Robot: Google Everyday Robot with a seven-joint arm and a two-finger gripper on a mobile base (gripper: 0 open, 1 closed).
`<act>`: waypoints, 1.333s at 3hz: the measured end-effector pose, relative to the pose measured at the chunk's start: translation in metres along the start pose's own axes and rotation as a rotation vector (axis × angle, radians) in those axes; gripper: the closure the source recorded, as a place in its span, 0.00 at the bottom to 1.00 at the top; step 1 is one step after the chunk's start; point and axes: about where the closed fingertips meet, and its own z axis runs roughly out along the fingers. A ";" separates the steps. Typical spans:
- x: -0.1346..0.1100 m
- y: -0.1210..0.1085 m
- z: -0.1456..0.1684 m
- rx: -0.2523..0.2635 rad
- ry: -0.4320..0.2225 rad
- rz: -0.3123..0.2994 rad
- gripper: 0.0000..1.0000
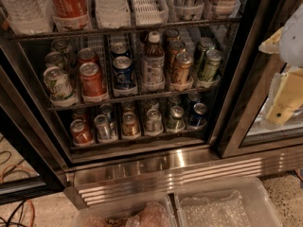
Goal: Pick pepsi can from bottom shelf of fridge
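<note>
Large commercial drinks fridge (142, 167), black frame, wire shelves, ribbed stainless-steel base, filled the view. Its left bay appeared open. The bottom shelf (137, 140), a thin dark wire rack with a metal front rail, carried clear plastic lanes of small cans. The pale cream-and-white gripper (283, 98) hung at the right edge, outside the bay and in front of the right-hand glass door. It was open. The pepsi can (197, 115), small, dark navy, silver top with pull tab, stood upright at the front of the rightmost lane on the bottom shelf, well apart from the gripper.

Step in hand, by my reading: the approach. To do it well, the gripper would need to travel left and down past the black centre post (234, 79). It should then enter low and level, under the middle rack (132, 97) and above the front rail, squared to the can.

Obstacles:
- The post stood near the can's lane, leaving little room on that flank.
- A green-grey can (176, 118) stood just beside it on the other side.
- Two clear plastic bins (222, 205) on the floor fronted the base and might limit how close the robot could come.
- A brighter blue can (124, 72) on the rack above was a lookalike to avoid.
</note>
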 end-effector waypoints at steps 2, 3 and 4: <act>0.000 -0.001 0.005 0.050 -0.024 0.013 0.00; -0.006 0.004 0.054 0.039 -0.088 0.048 0.00; -0.013 0.008 0.108 0.010 -0.169 0.100 0.00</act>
